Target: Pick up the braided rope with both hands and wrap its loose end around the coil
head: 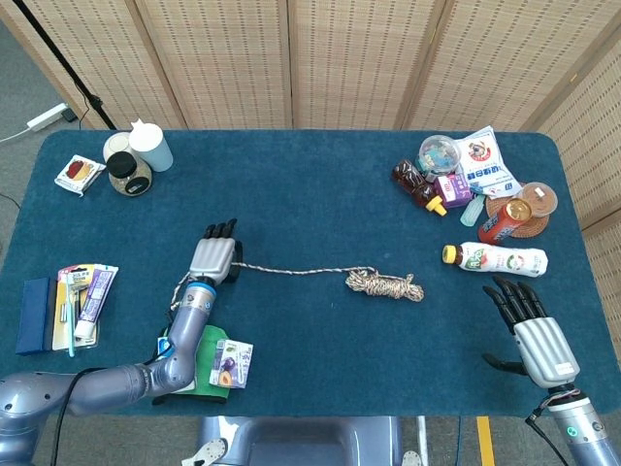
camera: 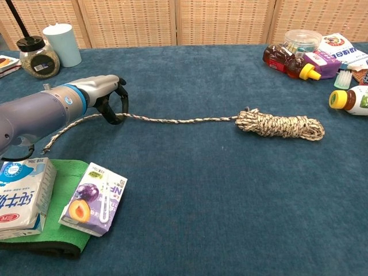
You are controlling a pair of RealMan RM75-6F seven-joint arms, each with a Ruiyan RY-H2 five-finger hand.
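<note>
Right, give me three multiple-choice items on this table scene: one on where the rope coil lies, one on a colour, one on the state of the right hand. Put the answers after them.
1. Where does the coil of the braided rope lie?
A. mid-table, right of the left hand
B. on the green cloth
C. among the bottles at the far right

2. What colour is the cap of the white bottle lying on its side?
A. red
B. yellow
C. black

3. How is the right hand?
A. gripping the coil
B. pinching the loose end
C. holding nothing, fingers apart

Answers:
1 A: the coil rests on bare tablecloth, with its loose end running left to the left hand.
2 B: the head view shows a yellow cap at its left end.
3 C: it sits apart from the rope, near the table's right edge.
</note>
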